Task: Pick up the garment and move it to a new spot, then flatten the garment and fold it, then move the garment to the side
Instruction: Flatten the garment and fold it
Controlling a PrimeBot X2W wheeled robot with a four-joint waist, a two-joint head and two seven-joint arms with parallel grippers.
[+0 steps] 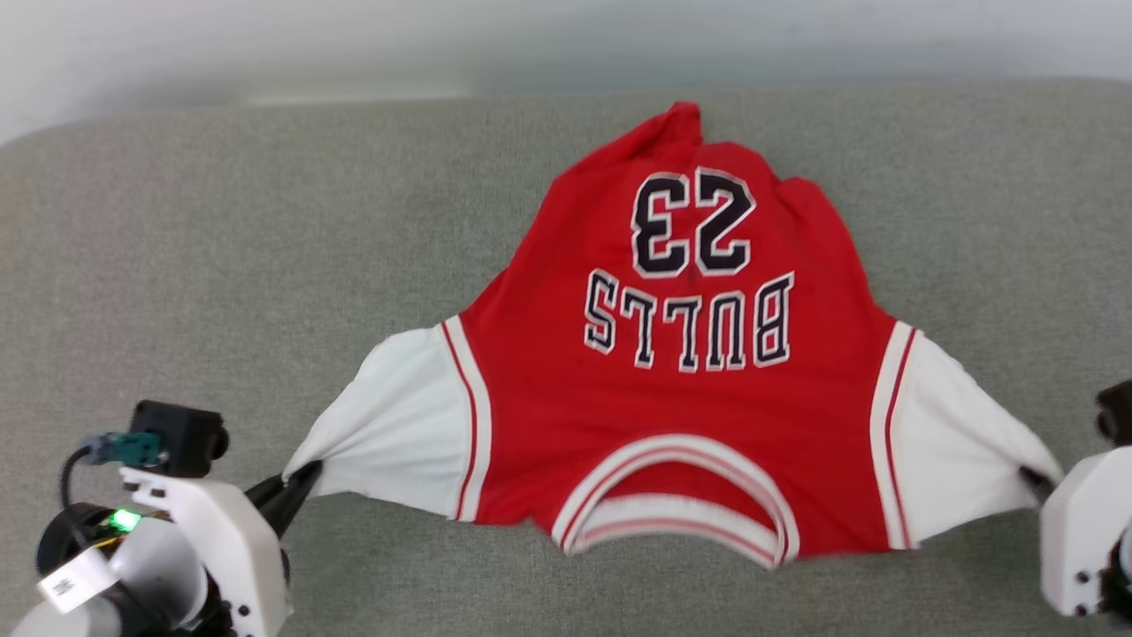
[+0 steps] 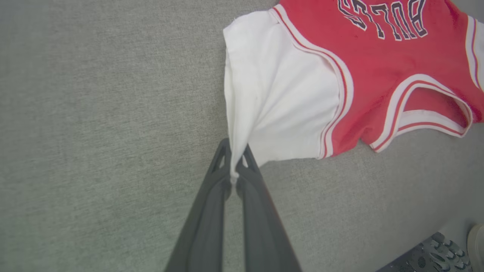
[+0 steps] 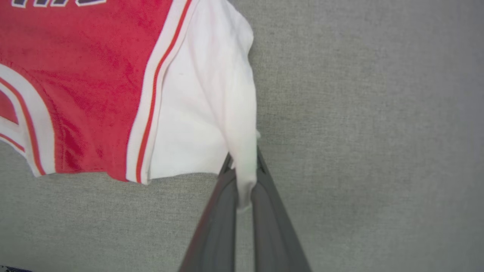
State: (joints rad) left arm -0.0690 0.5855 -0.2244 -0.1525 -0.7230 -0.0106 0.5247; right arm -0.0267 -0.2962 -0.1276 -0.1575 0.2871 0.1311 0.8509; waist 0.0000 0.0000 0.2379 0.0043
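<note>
The garment, a red jersey with white short sleeves and black "BULLS 23" facing up, lies spread on the grey surface with its collar toward me. My left gripper is shut on the tip of the white sleeve at the left; in the left wrist view the cloth is pinched between the dark fingers of that gripper. My right gripper is shut on the tip of the other white sleeve, and the right wrist view shows that sleeve caught in the gripper. Both sleeves are drawn outward.
Grey fabric surface stretches all around the jersey, with a pale wall band beyond its far edge. A dark grated object shows at the lower right corner of the left wrist view.
</note>
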